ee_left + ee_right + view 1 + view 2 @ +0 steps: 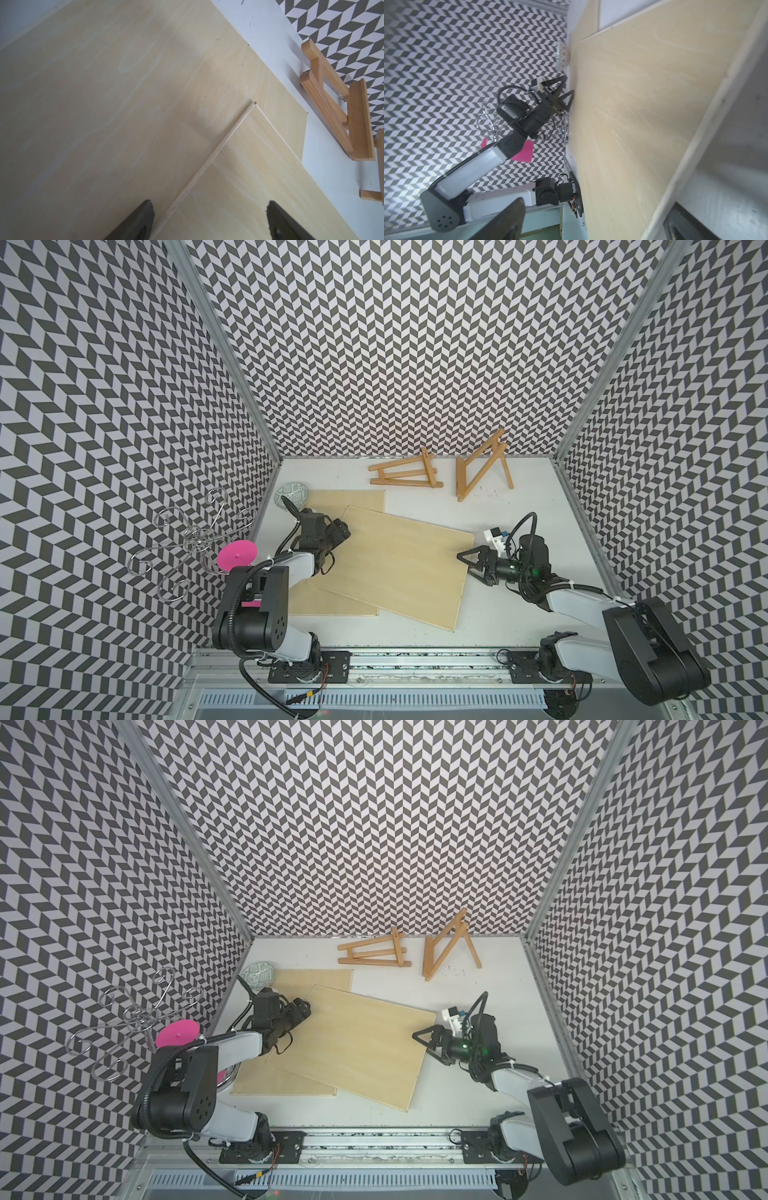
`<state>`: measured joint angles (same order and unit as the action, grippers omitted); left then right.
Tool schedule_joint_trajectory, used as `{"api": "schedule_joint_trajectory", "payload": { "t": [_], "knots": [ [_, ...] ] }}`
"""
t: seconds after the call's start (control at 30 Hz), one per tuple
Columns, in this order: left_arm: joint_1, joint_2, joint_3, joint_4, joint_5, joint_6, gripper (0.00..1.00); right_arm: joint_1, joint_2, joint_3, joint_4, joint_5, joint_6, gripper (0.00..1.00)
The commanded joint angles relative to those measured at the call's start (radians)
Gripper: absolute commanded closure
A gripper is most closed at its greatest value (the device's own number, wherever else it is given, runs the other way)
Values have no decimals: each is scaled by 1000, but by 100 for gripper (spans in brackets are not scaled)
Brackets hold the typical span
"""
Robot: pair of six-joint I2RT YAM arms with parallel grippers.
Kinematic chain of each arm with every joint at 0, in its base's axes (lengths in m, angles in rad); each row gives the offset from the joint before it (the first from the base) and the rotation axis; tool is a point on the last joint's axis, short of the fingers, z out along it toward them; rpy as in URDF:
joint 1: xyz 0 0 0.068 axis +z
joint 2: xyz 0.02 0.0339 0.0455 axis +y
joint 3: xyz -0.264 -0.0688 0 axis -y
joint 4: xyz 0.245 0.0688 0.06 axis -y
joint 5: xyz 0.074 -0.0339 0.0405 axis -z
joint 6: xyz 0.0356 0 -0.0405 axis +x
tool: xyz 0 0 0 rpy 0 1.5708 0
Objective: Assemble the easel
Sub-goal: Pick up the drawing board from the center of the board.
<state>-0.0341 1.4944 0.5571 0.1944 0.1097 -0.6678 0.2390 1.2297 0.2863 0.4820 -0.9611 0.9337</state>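
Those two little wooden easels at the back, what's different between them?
The left easel lies flat on the table, folded shut; the right easel is spread open with its top raised off the table. The left easel's legs lie close together; the right easel's rear leg splays away from its frame. Both are small, of light-brown wood, and sit near the back wall.

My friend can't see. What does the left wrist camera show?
The left gripper, open, straddles the edge of the upper board, which overlaps a lower board. A wooden easel lies on the white table by the patterned wall.
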Motion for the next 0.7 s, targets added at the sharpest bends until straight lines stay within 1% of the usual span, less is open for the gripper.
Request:
{"api": "schedule_joint_trajectory", "payload": {
  "t": [0.0, 0.1, 0.17, 0.23, 0.3, 0.4, 0.47, 0.53, 0.57, 0.67],
  "knots": [
    [-43, 24, -57, -163, 171, -44, 14, 14, -29, 46, 157, -91, 16, 1],
    [-50, 18, -56, -162, 191, -49, 14, 17, -21, 44, 231, -117, 64, 1],
    [-51, 13, -61, -167, 190, -49, 14, 16, -47, 73, 123, -96, 0, 1],
    [-52, 2, -69, -167, 173, -52, 14, 16, -74, 126, -63, -37, -111, 1],
    [-53, -3, -70, -167, 174, -53, 14, 17, -78, 142, -90, -33, -138, 1],
    [-65, -13, -69, -160, 192, -62, 14, 21, -78, 150, -86, -21, -149, 14],
    [-81, -24, -65, -162, 188, -67, 14, 26, -80, 169, -115, -8, -182, 25],
    [-99, -35, -59, -168, 178, -70, 14, 32, -86, 204, -192, 26, -245, 43],
    [-102, -38, -56, -176, 175, -72, 14, 35, -91, 215, -221, 39, -269, 49],
    [-107, -48, -53, -178, 164, -70, 14, 43, -101, 252, -304, 68, -335, 56]
  ]
}}
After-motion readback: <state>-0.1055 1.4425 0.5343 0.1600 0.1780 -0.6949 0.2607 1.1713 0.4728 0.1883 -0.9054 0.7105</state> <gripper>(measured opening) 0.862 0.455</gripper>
